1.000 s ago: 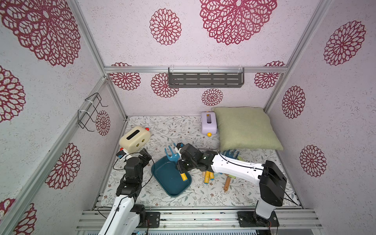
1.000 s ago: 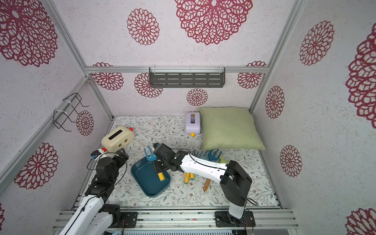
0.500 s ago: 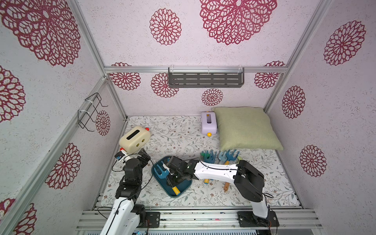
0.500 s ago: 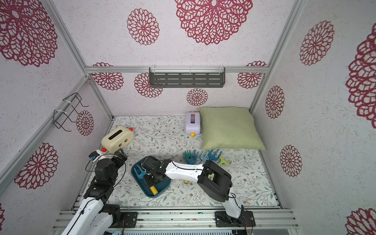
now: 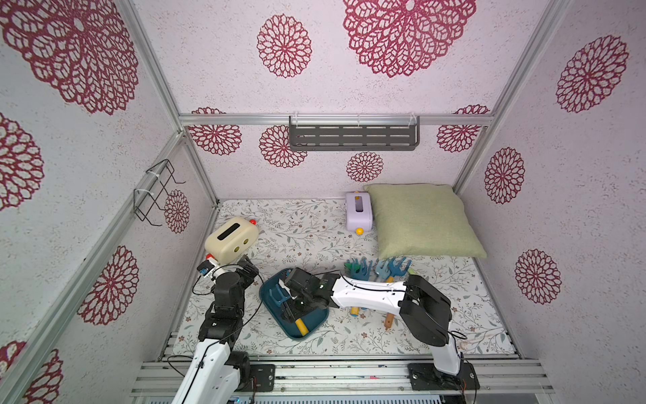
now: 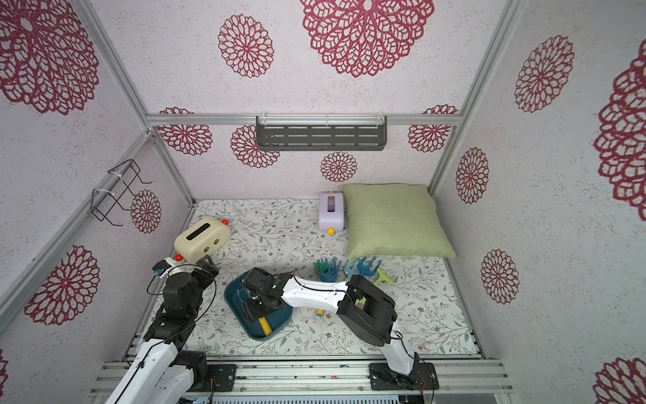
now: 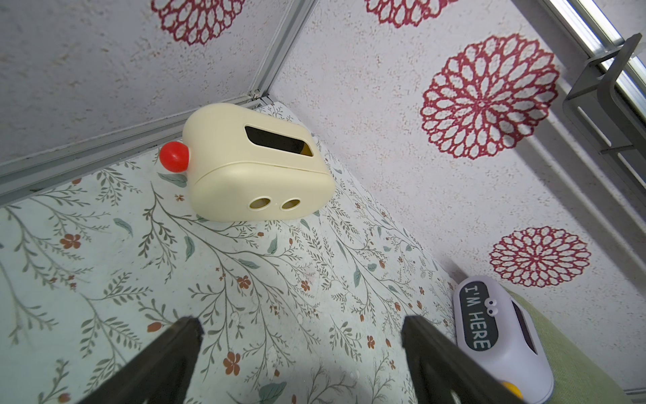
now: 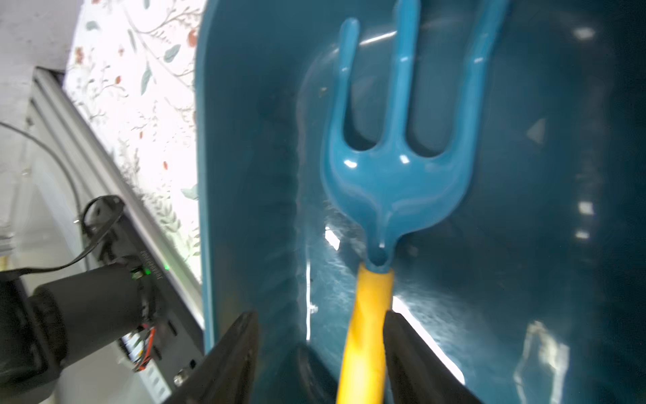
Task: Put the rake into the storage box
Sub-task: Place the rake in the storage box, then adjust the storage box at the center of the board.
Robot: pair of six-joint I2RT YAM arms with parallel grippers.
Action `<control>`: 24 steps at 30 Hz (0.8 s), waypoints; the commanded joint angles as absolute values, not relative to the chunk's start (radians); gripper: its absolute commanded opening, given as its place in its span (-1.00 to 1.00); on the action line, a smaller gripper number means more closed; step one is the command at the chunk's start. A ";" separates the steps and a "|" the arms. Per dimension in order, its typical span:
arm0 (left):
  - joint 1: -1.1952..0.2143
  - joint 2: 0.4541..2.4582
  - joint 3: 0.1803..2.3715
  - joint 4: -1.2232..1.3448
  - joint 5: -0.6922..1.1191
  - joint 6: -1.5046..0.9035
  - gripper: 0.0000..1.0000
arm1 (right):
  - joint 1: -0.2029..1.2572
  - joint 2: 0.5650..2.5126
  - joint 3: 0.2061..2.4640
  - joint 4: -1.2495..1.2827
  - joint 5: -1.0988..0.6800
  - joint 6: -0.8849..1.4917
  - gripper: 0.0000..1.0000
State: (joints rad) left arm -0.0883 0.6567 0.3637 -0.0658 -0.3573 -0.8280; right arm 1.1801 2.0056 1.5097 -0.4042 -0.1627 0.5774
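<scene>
Lying inside the storage box (image 5: 316,325), the rake (image 5: 301,326) shows in both top views with its blue tines toward the far end and its yellow handle toward the near corner, the right gripper (image 5: 292,307) low over its middle; the other toy tools (image 5: 377,271) lie well apart on the floral mat (image 5: 297,227), just beside the green cushion (image 5: 419,220); the left gripper (image 5: 246,267) hovers near the cream box (image 5: 230,238), off to the side of the tray; the left wrist view shows that claw spread wide with nothing between its fingers (image 7: 167,353); the right wrist view shows the rake (image 8: 395,175) resting on the teal floor within the walls (image 8: 251,140), the right claw (image 8: 318,318) spread around the yellow handle, one finger at the handle, the other clearly apart, so nothing is pinched; the placing looks done, and what is left is probably just lifting the right arm clear.
</scene>
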 commanded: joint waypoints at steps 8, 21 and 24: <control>-0.078 0.746 0.378 -0.052 -0.337 -0.841 0.95 | 1.109 1.890 1.582 -0.575 0.159 0.507 0.25; -0.075 0.752 0.377 -0.046 -0.324 -0.842 0.95 | 1.042 2.115 1.768 -0.670 0.255 0.463 0.22; -0.074 0.749 0.377 -0.046 -0.321 -0.843 0.95 | 1.024 2.137 1.761 -0.669 0.255 0.497 0.11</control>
